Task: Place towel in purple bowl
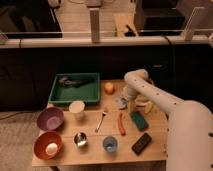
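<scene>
My gripper (125, 99) sat low at the towel (120, 104) on the table (92, 151); I could not tell its grip. The purple bowl (50, 119) stood well apart, beyond a cup (76, 109).

Your tool (124, 102) hangs low over the desk (92, 152), pointing down, at the far end of the arm; you cannot tell whether it touches the surface. Just above and right of the tool, the wrist (131, 92) drops almost straight down from a rounded bend (136, 79), the arm's highest point. From that bend the white forearm (161, 100) slopes down and right, away from the tool, widening into the bulky shoulder housing (190, 132) at the lower right of your view.
</scene>
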Available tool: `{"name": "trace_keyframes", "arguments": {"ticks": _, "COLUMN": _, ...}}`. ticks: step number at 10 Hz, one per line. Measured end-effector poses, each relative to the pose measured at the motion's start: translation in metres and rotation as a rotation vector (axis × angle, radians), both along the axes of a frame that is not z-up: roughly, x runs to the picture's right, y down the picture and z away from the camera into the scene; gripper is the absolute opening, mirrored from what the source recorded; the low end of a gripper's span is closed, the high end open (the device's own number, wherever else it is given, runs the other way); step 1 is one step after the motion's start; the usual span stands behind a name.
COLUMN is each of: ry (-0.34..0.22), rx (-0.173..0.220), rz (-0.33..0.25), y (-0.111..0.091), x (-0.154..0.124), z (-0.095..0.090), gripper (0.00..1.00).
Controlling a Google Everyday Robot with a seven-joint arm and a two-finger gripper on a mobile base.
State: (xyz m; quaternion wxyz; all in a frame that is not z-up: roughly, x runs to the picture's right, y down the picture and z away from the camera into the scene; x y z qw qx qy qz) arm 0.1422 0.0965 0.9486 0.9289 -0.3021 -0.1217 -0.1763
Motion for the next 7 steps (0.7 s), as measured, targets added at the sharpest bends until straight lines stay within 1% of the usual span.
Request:
{"name": "trace_keyframes", "arguments": {"ticks": 1, "ry": 0.004, "rx": 0.005, "rz": -0.001, "y": -0.0002, "x": -0.0002, "z": -0.0007, "gripper": 0.41}}
{"name": "trace_keyframes", "arguments": {"ticks": 2, "ry": 0.005, "rx": 0.007, "rz": -0.001, "y": -0.0004, "x": -0.0002, "z": -0.0011, "gripper": 0.34}}
{"name": "trace_keyframes", "arguments": {"ticks": 5, "ry": 0.009, "rx": 0.006, "rz": -0.002, "y": -0.0009, "x": 0.0019, "z": -0.0032, "gripper": 0.03}}
{"name": "trace_keyframes", "arguments": {"ticks": 6, "ry": 0.009, "rx": 0.006, "rz": -0.002, "y": -0.0009, "x": 0.002, "z": -0.0034, "gripper": 0.0}}
{"name": "trace_keyframes", "arguments": {"ticks": 7, "ry": 0.009, "rx": 0.006, "rz": -0.002, "y": -0.0011, "x": 0.002, "z": -0.0036, "gripper": 0.0}}
